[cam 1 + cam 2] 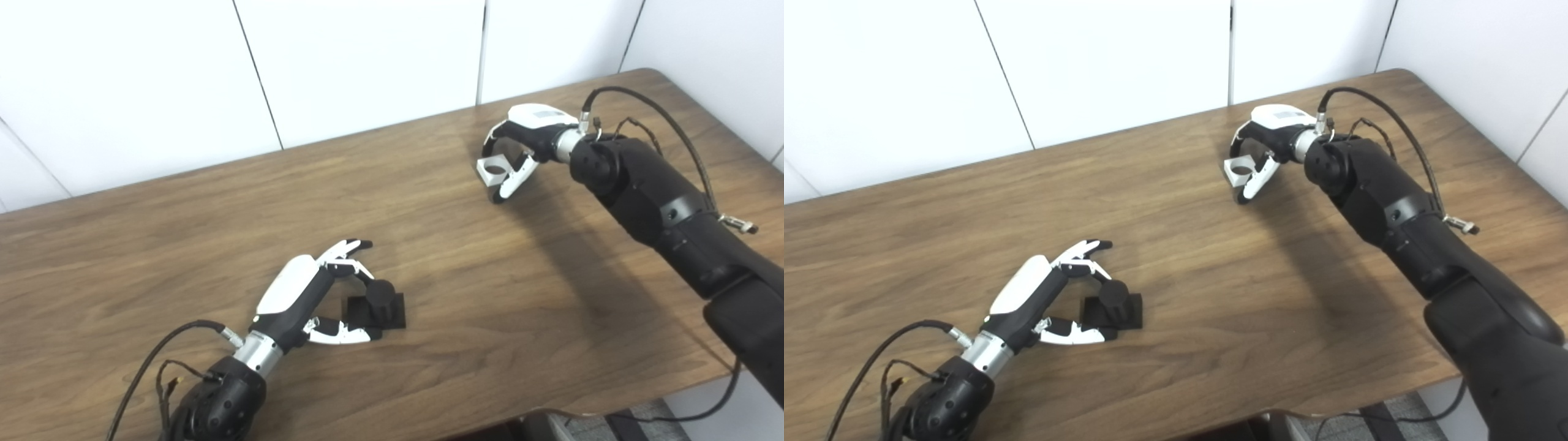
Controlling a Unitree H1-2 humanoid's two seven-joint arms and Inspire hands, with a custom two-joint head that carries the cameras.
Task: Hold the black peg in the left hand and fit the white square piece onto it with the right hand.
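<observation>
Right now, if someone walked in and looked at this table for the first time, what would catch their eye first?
Probably the right hand at the table's far right, fingers curled around the white square piece with its round hole. Next, the left hand near the front edge, fingers spread around the black peg, which stands on its square base on the wooden table, not yet lifted.

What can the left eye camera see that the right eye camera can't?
Only the left eye view: little extra; everything sits further right in the picture.

Only the right eye view: more of the right arm's dark upper part.

Both: the left hand open around the black peg on the table, and the right hand closing around the white square piece.
</observation>
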